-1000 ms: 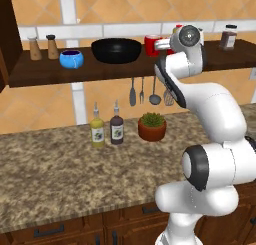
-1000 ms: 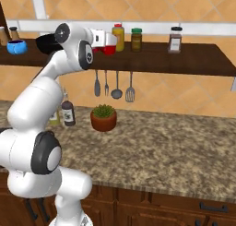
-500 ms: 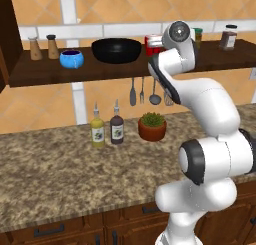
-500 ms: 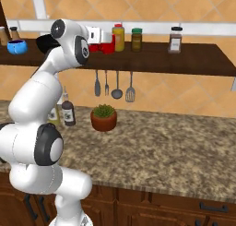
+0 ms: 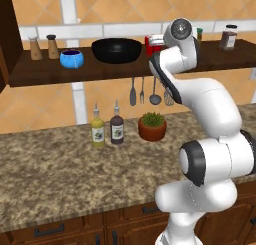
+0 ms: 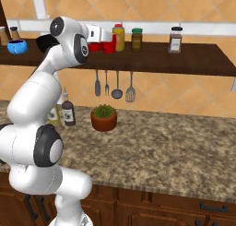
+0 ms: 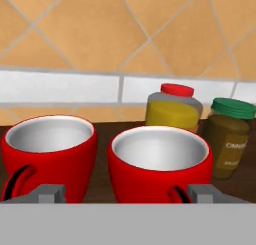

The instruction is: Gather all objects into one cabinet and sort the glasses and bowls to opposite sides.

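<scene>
Two red cups (image 7: 50,156) (image 7: 160,164) stand side by side on the dark wood shelf (image 6: 198,59), close in front of my hand. My gripper (image 7: 125,195) is open, its fingertips (image 7: 50,192) wide apart at the cups' near sides, with nothing held. In the right base view the gripper (image 6: 102,35) hovers just above the red cups (image 6: 109,46). One red cup (image 5: 150,41) peeks out beside the gripper (image 5: 158,40) in the left base view. The wide black bowl (image 5: 116,50) sits left of the cups, and the small blue bowl (image 5: 71,58) further left.
A yellow jar (image 7: 172,109) and a green-lidded jar (image 7: 231,136) stand right behind the cups. A spice jar (image 6: 175,39) is further right, two shakers (image 5: 42,47) at the shelf's left end. Utensils (image 5: 142,90) hang below; bottles (image 5: 107,130) and a potted plant (image 5: 152,126) sit on the counter.
The hand has risen slightly by the red cups and the arm has straightened a little. The cups and bowls have not moved.
</scene>
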You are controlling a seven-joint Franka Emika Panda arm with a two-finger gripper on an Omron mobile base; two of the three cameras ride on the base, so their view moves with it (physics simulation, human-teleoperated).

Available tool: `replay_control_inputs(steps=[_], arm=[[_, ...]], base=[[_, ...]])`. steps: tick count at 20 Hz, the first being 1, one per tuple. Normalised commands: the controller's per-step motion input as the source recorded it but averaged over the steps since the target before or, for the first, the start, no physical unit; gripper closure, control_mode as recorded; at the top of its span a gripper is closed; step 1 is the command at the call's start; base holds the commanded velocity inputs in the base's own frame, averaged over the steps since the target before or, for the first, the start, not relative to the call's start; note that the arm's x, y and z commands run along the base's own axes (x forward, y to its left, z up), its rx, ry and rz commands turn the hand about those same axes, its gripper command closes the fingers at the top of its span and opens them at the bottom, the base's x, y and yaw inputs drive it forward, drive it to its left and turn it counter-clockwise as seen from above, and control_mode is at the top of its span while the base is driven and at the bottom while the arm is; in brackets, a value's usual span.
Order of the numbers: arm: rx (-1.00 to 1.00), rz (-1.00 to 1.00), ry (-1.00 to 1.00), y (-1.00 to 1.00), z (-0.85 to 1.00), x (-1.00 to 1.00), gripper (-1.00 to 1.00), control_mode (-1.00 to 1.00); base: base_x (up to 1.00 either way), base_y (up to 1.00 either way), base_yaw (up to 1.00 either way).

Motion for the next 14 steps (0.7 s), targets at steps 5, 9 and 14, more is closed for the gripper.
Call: replay_control_inputs(steps=[5, 9, 14], arm=[[0.01, 0.0, 0.0, -0.3, 0.0, -0.18, -1.0, -1.0], [0.02, 0.0, 0.0, -0.37, 0.0, -0.28, -1.0, -1.0], [0.01, 0.01, 0.0, -0.17, 0.0, -0.6, -1.0, -1.0]], base=[[0.0, 0.0, 0.0], [0.0, 0.0, 0.0], [0.0, 0.0, 0.0]])
